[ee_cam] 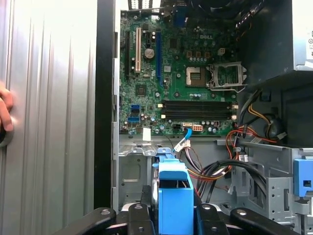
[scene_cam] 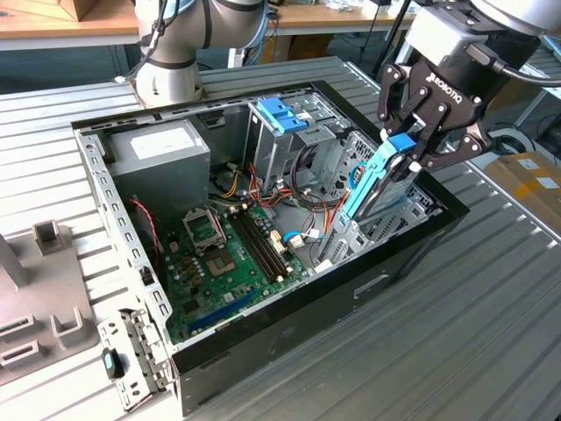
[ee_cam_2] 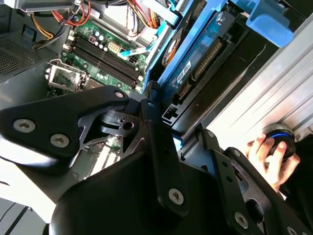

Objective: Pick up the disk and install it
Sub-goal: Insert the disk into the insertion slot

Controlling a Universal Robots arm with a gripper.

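The disk (scene_cam: 375, 191) has a dark body edged by bright blue carrier rails. It stands steeply tilted over the metal bay at the exterior view's right side of the open computer case (scene_cam: 289, 320). My gripper (scene_cam: 405, 151) is shut on its upper blue end, coming from above. The disk's lower end reaches down among the bay's metal near the cables; whether it rests there I cannot tell. The second wrist view shows the disk's (ee_cam_2: 195, 54) connector edge and a white label. In the first wrist view its blue end (ee_cam: 173, 196) sits between the fingers (ee_cam: 139, 218).
Inside the case lie a green motherboard (scene_cam: 232, 254), a grey power-supply box (scene_cam: 162, 151), and a metal drive cage with a blue latch (scene_cam: 282, 114). Loose cables (scene_cam: 307, 175) run beside the bay. A person's hand (ee_cam_2: 271, 156) rests on a round device outside the case wall.
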